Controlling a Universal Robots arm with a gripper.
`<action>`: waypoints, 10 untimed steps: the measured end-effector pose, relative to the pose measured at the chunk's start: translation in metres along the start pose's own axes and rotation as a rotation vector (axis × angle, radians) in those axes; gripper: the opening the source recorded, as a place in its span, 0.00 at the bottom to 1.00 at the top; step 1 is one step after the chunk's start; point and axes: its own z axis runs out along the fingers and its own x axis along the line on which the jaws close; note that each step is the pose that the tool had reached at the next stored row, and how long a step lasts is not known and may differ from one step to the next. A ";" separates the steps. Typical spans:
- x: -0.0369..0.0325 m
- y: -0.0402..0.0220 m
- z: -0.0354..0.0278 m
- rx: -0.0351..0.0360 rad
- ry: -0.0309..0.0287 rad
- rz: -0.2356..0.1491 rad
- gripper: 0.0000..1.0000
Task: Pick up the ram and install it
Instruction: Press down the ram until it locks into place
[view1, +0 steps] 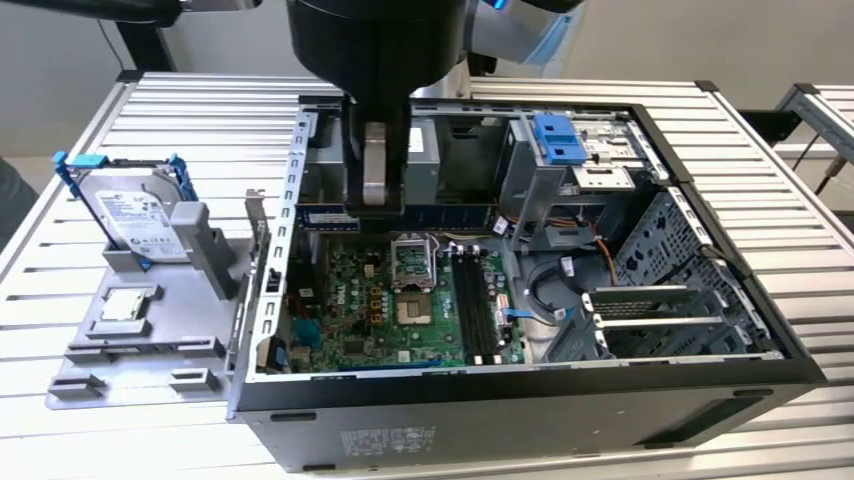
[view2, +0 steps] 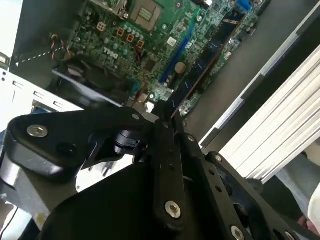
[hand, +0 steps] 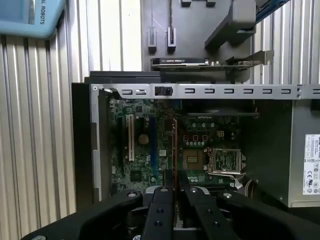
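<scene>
1. Here, an open computer case (view1: 747, 215) lies on its side on a slatted metal table (view1: 174, 110), its green motherboard (view1: 387, 305) exposed.
2. The gripper (view1: 378, 205) hangs over the open case, above the motherboard, clenched on the ram stick (view1: 400, 216), a dark blue strip held between the black fingers (view2: 167, 165) in the second wrist view.
3. In the first wrist view the ram stick (hand: 174, 150) hangs above the board, beside one white slot (hand: 131, 145).
4. Beside the case, at the exterior view's left, a grey parts tray (view1: 80, 375) holds one hard drive (view1: 134, 220) standing upright and one small square chip (view1: 124, 305).
</scene>
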 end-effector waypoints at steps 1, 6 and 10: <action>-0.0005 -0.0048 -0.0001 0.0000 0.0000 0.000 0.00; -0.0031 -0.0277 -0.0002 0.0000 0.0000 0.000 0.00; -0.0047 -0.0458 -0.0002 0.0000 0.0000 0.000 0.00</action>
